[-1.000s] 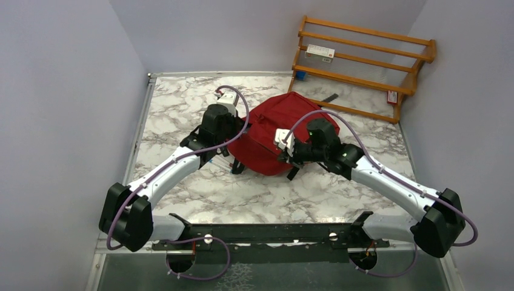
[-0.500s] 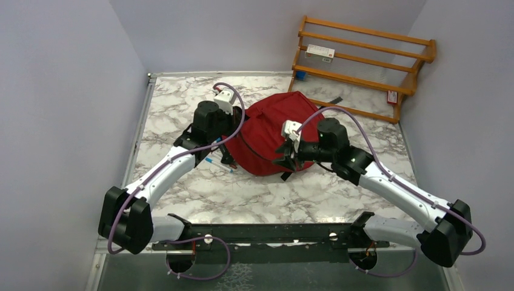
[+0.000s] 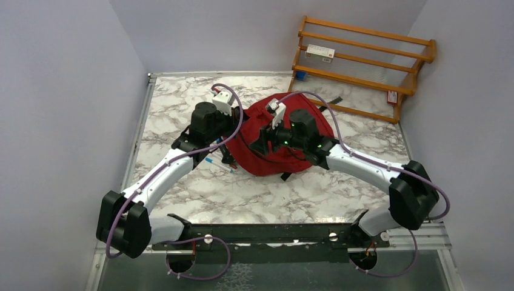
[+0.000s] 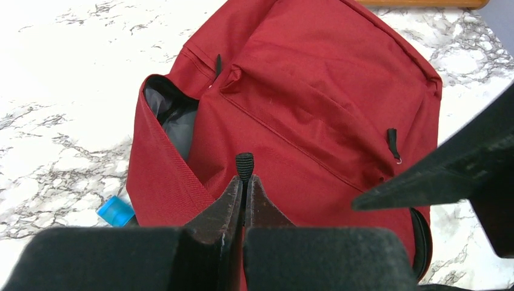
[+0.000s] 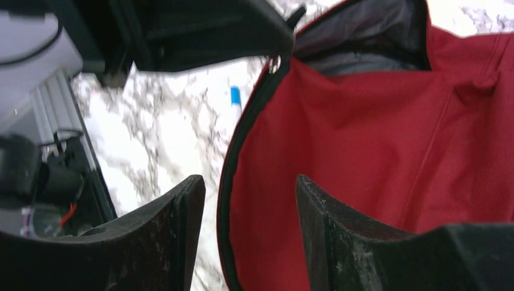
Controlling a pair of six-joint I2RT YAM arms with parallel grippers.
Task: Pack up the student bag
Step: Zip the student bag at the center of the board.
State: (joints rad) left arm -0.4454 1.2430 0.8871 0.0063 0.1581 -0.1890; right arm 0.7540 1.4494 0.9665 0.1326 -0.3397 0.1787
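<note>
The student bag (image 3: 276,136), dark red, lies mid-table with its left side unzipped, grey lining (image 4: 173,118) showing. My left gripper (image 4: 244,182) is shut on a black ribbed zipper pull (image 4: 244,163) at the bag's left edge. In the top view the left gripper (image 3: 227,151) sits against that edge. My right gripper (image 5: 250,188) is open above the bag's black zipper edge (image 5: 227,200), with nothing between its fingers. From above, the right gripper (image 3: 257,144) hovers over the bag's left half. The bag's inside is mostly hidden.
Pens (image 3: 216,162) lie on the marble just left of the bag; a blue one (image 5: 236,97) shows in the right wrist view. A wooden rack (image 3: 363,66) with a white box (image 3: 319,53) stands at the back right. A grey wall runs along each side.
The right gripper has opened and swung to over the bag's left half. The left gripper has barely moved.
</note>
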